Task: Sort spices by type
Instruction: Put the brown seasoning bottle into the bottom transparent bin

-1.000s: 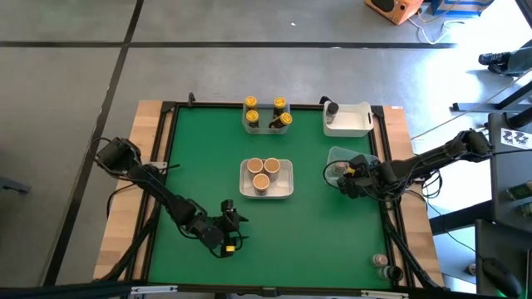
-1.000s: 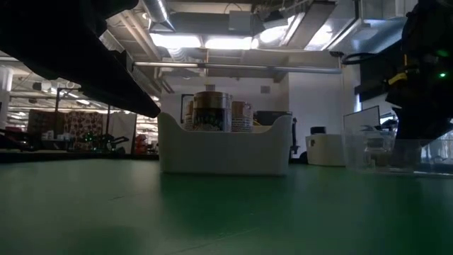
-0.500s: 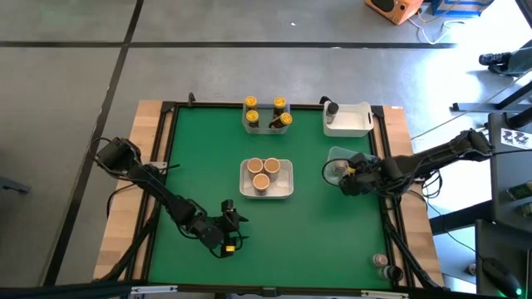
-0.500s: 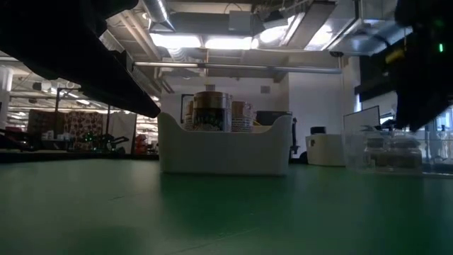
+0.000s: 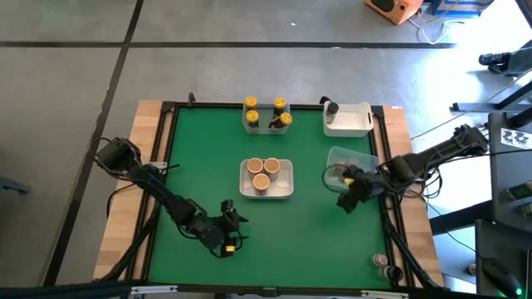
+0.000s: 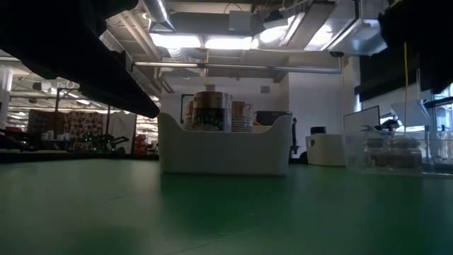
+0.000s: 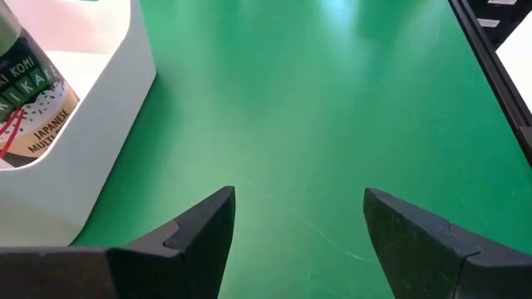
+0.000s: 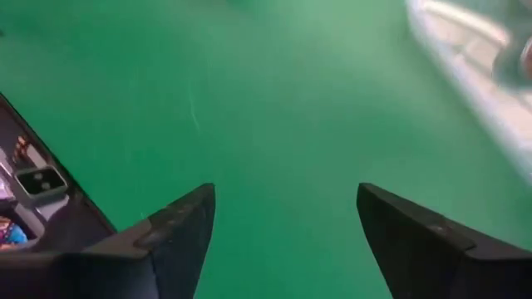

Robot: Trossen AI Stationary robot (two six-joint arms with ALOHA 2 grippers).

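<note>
Three tan-capped spice jars stand in a white tub at mid-table. Several yellow-capped jars stand in a clear tub at the far edge. One dark-capped jar stands in a white tub at the far right. My right gripper hangs open and empty over bare mat, just on the near side of a clear tub. Low near the table's front edge, my left gripper is open and empty beside the middle tub.
Two more jars lie on the mat at the near right corner. A black frame borders the green mat. In the low view the middle tub and the clear tub stand on the mat, with bare mat in front of them.
My right gripper has risen from the clear tub's near-left corner and drawn back toward the table's near edge, tipping more steeply downward. The clear tub stays where it was. My left arm has kept still.
</note>
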